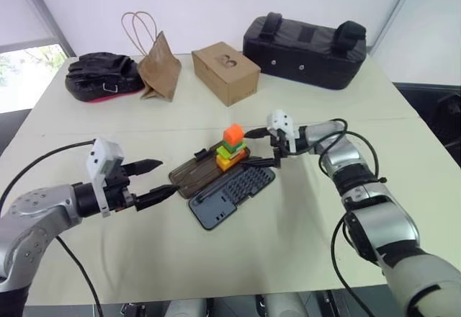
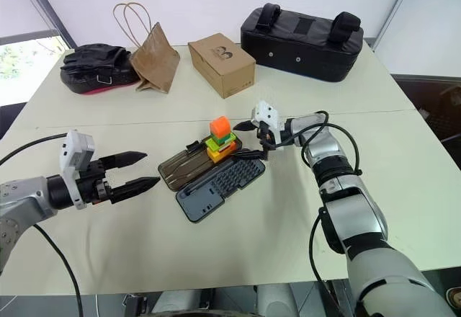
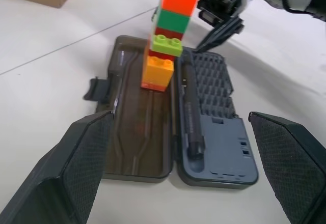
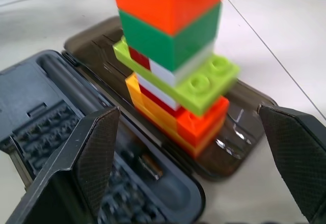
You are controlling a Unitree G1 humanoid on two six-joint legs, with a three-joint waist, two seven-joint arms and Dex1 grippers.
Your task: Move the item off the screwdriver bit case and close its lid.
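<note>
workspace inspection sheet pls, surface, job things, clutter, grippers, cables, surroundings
surface: pale table, a seam line across it
job's things: screwdriver bit case lies open; lid folded flat beside it; block toy stands upright on the lid's far end
clutter: cardboard box, brown paper bag, black gloves, black padded bag, all along the far side
grippers: left gripper open, near the lid's near end, holding nothing; right gripper open, level, right beside the toy, holding nothing
cables: black cables along both arms
surroundings: white walls, a window at the far left
</note>
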